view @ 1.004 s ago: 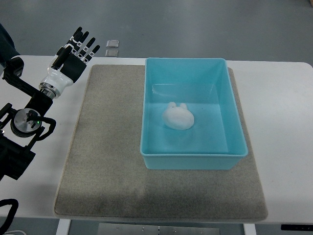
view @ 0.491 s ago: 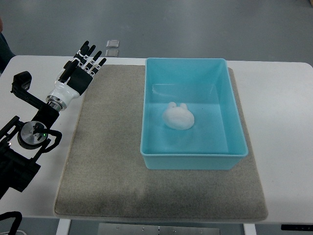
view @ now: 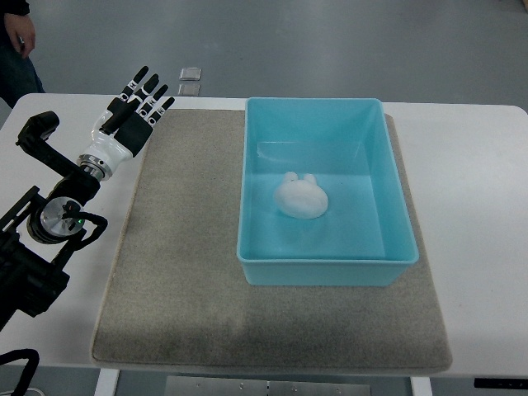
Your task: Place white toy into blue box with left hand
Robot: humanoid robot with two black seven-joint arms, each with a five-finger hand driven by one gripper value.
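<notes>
Inside the light-blue plastic box (view: 396, 206) you see the small white plush toy (view: 301, 198) resting, apparently delivered. Your left hand (view: 132, 111) hovers empty, fingers spread, over the grey mat's (view: 181, 272) far-left corner, clear of the box.

A white desk (view: 470, 165) is filling most of the view, with a grey-beige mat (view: 181, 272) lying across its middle. Beyond its far edge a smooth grey floor (view: 330, 41) is showing, evenly lit. Two small square metal plates (view: 190, 81) are sitting on the floor near the desk. At the top left a person's arm (view: 18, 41) is hanging in dark clothing.
</notes>
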